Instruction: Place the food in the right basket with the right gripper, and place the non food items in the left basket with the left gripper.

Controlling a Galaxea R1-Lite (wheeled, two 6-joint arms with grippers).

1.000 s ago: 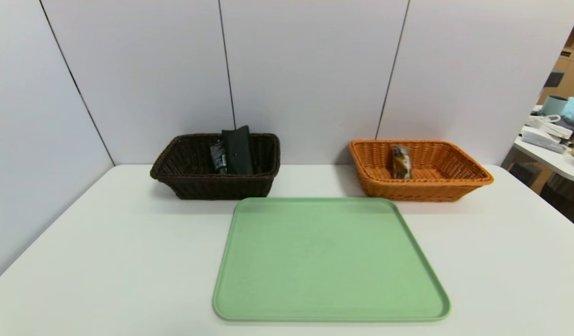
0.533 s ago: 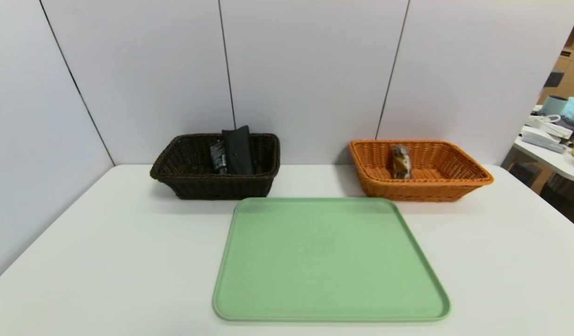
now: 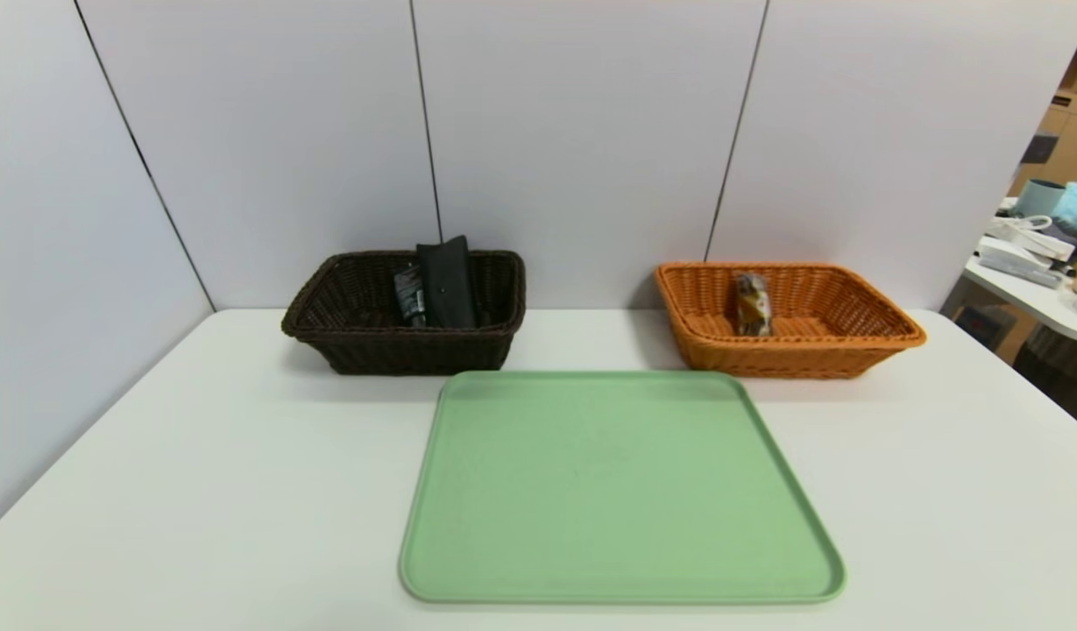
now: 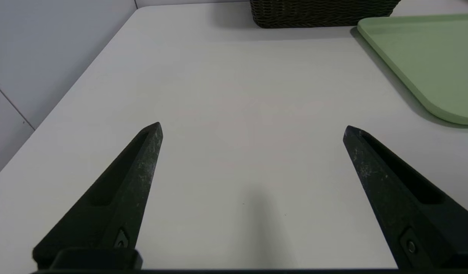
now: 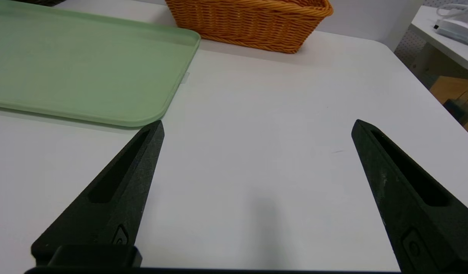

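Both grippers are spread wide with nothing between their fingers: the left gripper (image 4: 253, 131) hangs over the white table (image 3: 240, 473) toward its left edge, and the right gripper (image 5: 258, 123) over the table's right part, near the green tray (image 3: 621, 491).

The snack bar (image 3: 754, 305), brown and gold in its clear wrapper, stands tilted in the orange wicker basket (image 3: 801, 361), left of that basket's middle — its upper end toward the back rim. The basket sits near the table's back right corner, just behind the tray's back right corner.

Across the table, toward its back left corner, is the dark brown wicker basket (image 3: 398, 355). It holds the black tube (image 3: 410, 296) with pale lettering and, just beside it on the right, the black glasses case (image 3: 449, 285). Both lean toward the back of the basket, and the case's top end rises past the back rim.

The green tray lies flat on the table, in front of the gap between the baskets — its back left corner close to the dark basket's front right corner. Beyond the table's right edge, a side table (image 3: 1029, 294) bears a white cable (image 3: 1024, 226).
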